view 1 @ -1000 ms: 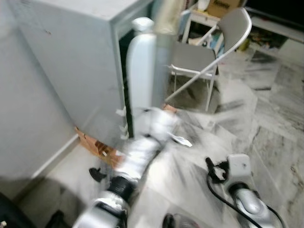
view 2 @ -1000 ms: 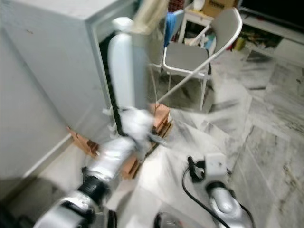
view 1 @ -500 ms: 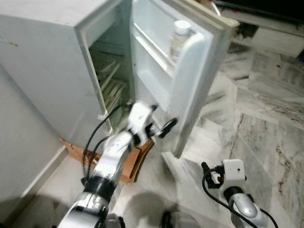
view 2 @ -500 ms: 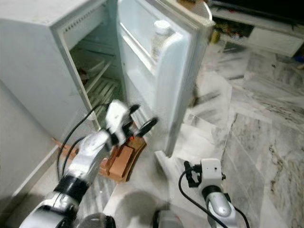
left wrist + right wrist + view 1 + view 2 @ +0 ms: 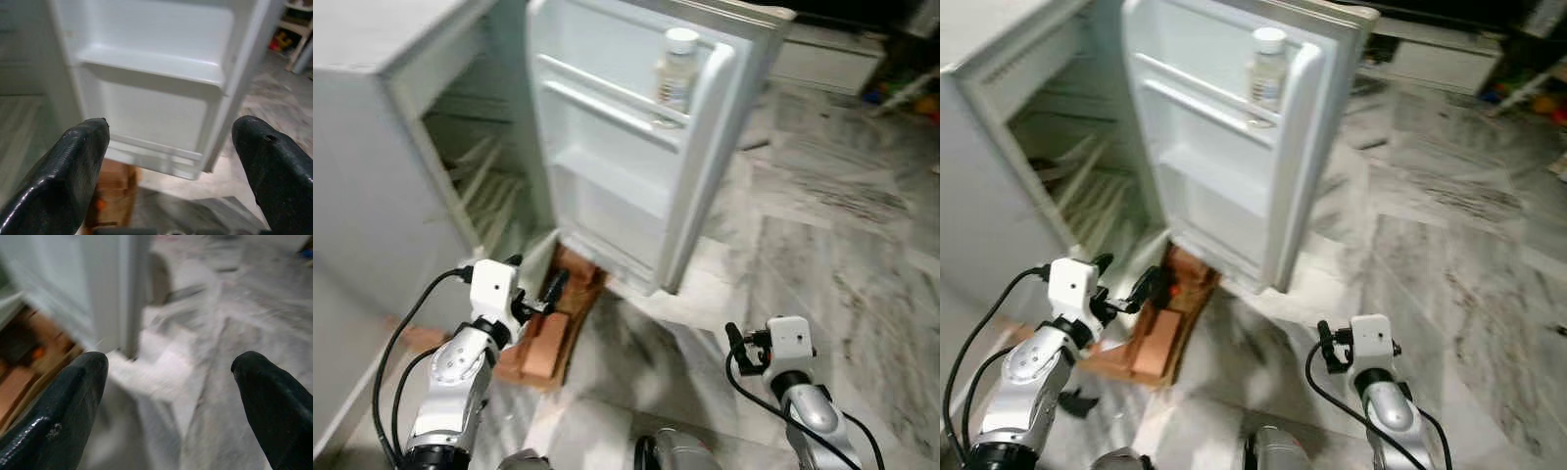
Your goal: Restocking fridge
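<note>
Grey marble floor (image 5: 822, 225) underfoot, streaked dark and light. Small white fridge (image 5: 372, 196) ahead of the left fingers (image 5: 551, 287), door (image 5: 636, 166) swung wide open. White-capped bottle (image 5: 676, 70) upright in the top door shelf, above and beyond the left fingertips, up against the door's outer edge. Lower door shelves (image 5: 151, 63) bare, facing straight onto the left fingers. Wire racks (image 5: 1087, 196) inside the cabinet, off to the side of those fingers. Brown bricks (image 5: 1160, 323) under the fridge's front edge, just below the left fingertips. Left fingers spread wide apart, gripping nothing, hanging low in front of the door's bottom shelf, near but not touching. Right fingers (image 5: 68, 401) likewise spread wide, gripping nothing, low over the floor, well apart from the fridge, with the door's bottom corner and a pale patch of floor beyond them. Right wrist picture blurred.
</note>
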Controlling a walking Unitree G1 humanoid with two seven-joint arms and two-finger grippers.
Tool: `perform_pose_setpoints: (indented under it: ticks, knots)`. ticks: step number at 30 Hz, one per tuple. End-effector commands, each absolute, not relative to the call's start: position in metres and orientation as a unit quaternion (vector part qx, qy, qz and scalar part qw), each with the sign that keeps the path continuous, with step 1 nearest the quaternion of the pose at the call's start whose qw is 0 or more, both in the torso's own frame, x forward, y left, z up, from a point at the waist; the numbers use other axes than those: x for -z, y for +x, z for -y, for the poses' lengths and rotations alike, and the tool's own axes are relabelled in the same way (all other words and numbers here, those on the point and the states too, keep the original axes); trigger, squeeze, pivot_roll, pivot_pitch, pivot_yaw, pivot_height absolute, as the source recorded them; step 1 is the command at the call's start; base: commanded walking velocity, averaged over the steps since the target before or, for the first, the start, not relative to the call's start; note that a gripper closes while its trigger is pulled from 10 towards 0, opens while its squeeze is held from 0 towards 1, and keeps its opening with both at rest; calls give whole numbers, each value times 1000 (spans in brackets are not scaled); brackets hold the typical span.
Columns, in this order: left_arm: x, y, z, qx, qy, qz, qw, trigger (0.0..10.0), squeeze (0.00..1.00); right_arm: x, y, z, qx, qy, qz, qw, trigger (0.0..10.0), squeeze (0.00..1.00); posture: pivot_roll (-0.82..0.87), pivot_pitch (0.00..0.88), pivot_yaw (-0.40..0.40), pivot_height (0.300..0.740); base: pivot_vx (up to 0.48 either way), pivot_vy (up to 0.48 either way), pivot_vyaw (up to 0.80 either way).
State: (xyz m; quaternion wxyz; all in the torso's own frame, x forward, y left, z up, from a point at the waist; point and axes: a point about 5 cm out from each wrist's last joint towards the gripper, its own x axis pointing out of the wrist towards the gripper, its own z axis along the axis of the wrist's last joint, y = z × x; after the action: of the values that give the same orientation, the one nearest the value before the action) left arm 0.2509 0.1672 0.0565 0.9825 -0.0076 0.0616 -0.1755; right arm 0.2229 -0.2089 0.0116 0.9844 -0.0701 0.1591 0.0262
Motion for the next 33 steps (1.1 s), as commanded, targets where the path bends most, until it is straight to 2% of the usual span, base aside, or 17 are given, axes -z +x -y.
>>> perform_pose_setpoints:
  ticks: [1,10,16,33]
  knots:
    - [-58,252,-162,175,-6,-56,983,10000,0,-17,227,214,-22,-81,-147,986,10000,0,46,51,-69,740,409,-244,-800]
    - [-56,251,-154,185,12,-68,980,10000,0,-31,235,203,-22,-81,-122,989,10000,0,43,26,-66,740,427,0,-728]
    - [-62,271,-143,224,53,-53,972,10000,0,-35,235,199,-18,-79,-117,990,10000,0,37,16,-62,740,442,0,0]
    - [-86,330,-112,239,79,-26,967,10000,0,-42,235,194,-11,-81,-114,990,10000,0,13,0,-45,740,451,0,0]
